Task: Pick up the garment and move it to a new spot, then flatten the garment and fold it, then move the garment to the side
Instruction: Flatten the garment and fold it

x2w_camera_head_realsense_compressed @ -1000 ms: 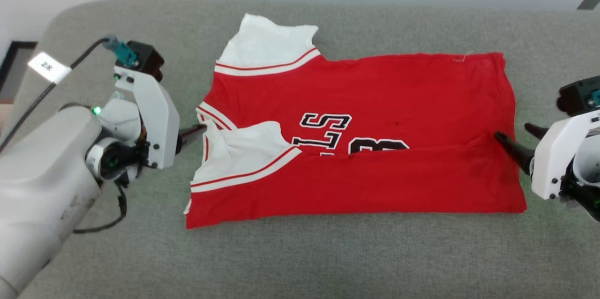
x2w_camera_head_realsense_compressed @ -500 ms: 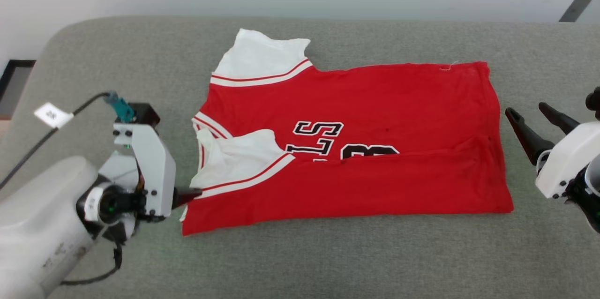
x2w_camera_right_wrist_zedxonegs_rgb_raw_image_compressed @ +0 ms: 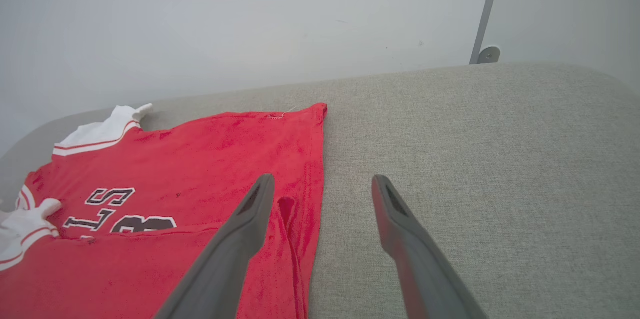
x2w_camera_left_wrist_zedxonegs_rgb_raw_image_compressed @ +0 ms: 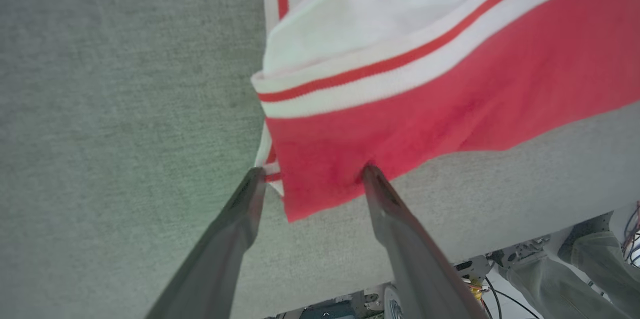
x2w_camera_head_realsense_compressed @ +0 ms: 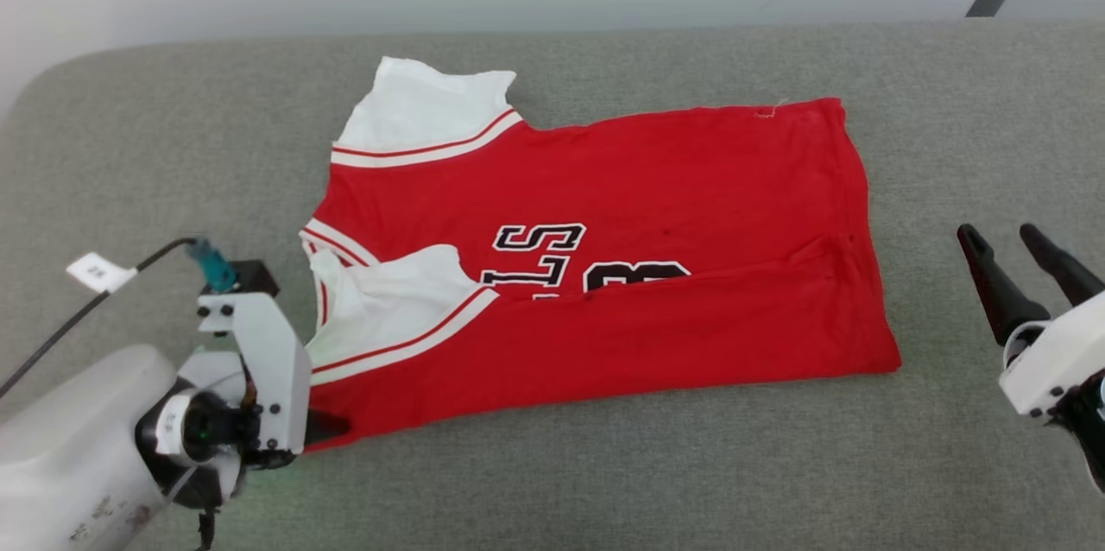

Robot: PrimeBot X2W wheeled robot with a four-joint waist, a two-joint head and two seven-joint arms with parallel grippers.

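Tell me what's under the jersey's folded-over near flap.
The flap covers the chest of the garment: black lettering shows above the fold line, its lower part hidden. Anything else beneath is covered. The grey cushion underlies everything.

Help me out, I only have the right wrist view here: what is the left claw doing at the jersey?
Observer: The left claw is open at the garment's near corner, at the sleeve end. That red corner lies inside the open claw.
Operator: Is my right claw over the cloth?
Observer: No. The head view shows the right claw open and off to the side of the hem, with bare cushion between them.
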